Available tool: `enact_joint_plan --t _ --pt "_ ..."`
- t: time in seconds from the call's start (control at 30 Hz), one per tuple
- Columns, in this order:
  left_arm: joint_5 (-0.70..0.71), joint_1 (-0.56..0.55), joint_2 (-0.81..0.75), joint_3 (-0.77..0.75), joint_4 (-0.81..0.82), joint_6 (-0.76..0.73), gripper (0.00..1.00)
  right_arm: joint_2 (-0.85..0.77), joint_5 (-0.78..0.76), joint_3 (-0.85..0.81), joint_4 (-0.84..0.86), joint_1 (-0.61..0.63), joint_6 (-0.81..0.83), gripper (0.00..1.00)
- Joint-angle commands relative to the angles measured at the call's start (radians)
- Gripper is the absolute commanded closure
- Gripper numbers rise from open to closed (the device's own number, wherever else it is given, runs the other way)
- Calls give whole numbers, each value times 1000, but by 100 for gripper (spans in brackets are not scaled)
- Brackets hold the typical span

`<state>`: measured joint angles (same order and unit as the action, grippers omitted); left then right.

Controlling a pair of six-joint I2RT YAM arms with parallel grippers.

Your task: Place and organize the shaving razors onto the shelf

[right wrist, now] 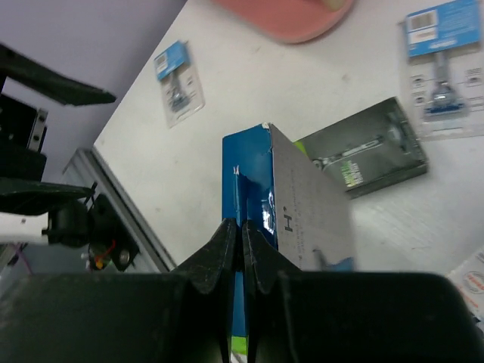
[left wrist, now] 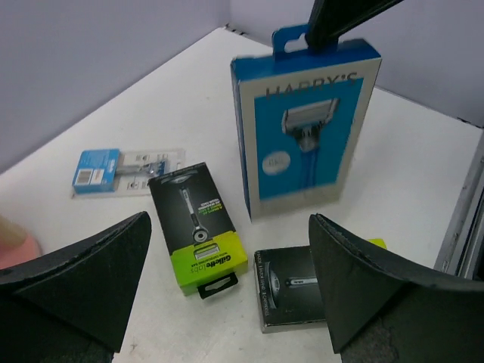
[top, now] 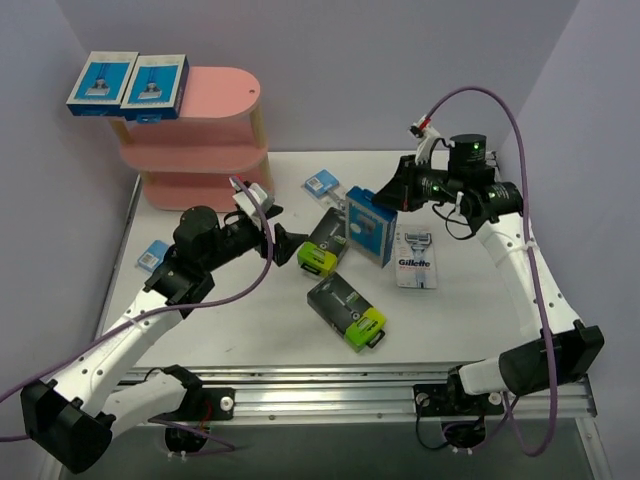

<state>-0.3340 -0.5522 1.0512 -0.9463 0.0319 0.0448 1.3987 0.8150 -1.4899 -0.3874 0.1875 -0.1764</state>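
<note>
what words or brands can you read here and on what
"HARRY'S": front of the upright blue box
"Gillette": flat white pack
"Gillette Labs": lime end of the black box
Too small or blurred: the blister pack card, and the two blue boxes on the shelf
</note>
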Motion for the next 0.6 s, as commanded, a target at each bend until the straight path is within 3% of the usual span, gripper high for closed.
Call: enact_joint_plan --t 0.0,0.37,0.57 --pt "-123 -29 -49 11 53 -157 6 -79 79 39 -86 88 90 100" --pt "-405 -28 -66 -307 -390 -381 6 -179 185 141 -122 320 161 100" --pt "-618 -44 -1 -370 -463 -355 6 -231 190 190 -68 391 137 100"
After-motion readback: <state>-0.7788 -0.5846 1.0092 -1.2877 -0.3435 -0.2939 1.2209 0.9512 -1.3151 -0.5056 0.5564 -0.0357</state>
